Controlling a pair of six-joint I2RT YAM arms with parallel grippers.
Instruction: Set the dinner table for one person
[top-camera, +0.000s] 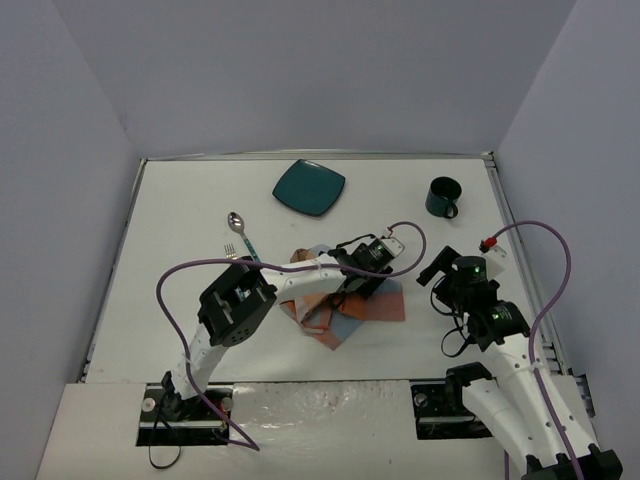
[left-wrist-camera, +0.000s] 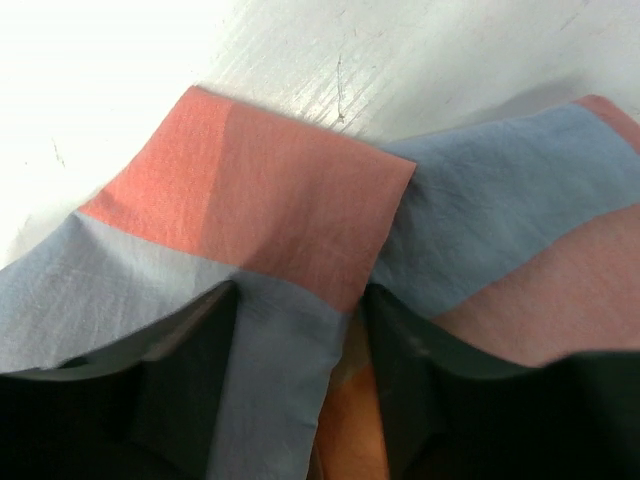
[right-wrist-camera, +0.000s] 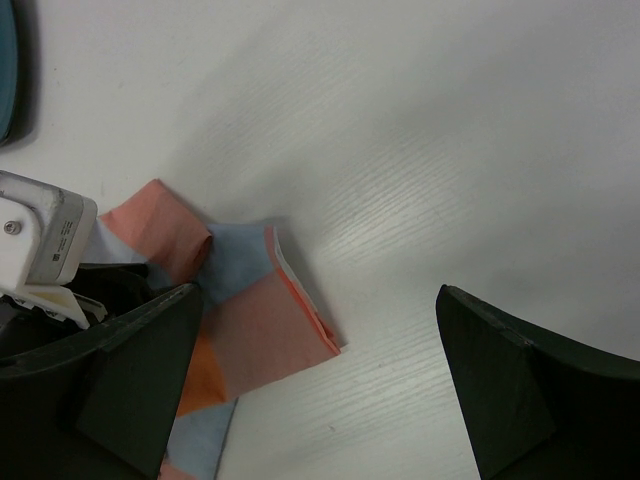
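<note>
The left arm (top-camera: 300, 283) lies across the middle and blocks the way to the cloth (top-camera: 380, 308) from the left. A spoon (top-camera: 240, 232) and fork (top-camera: 231, 251) lie just behind it. At the back, the plate (top-camera: 310, 187) and mug (top-camera: 442, 198) sit well apart, with bare dinner table (top-camera: 390, 195) between them. The table's left side is bare too.

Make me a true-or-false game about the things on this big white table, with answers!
1. The teal square plate lies on the matte white tabletop. True.
2. The dark green mug stands on the plate. False: it stands on the tabletop, right of the plate.
3. The right gripper holds the teal-handled metal spoon. False: it is open and empty; the spoon lies beside the metal fork.
4. The left gripper straddles a fold of the orange-and-blue-grey plaid cloth. True.
</note>
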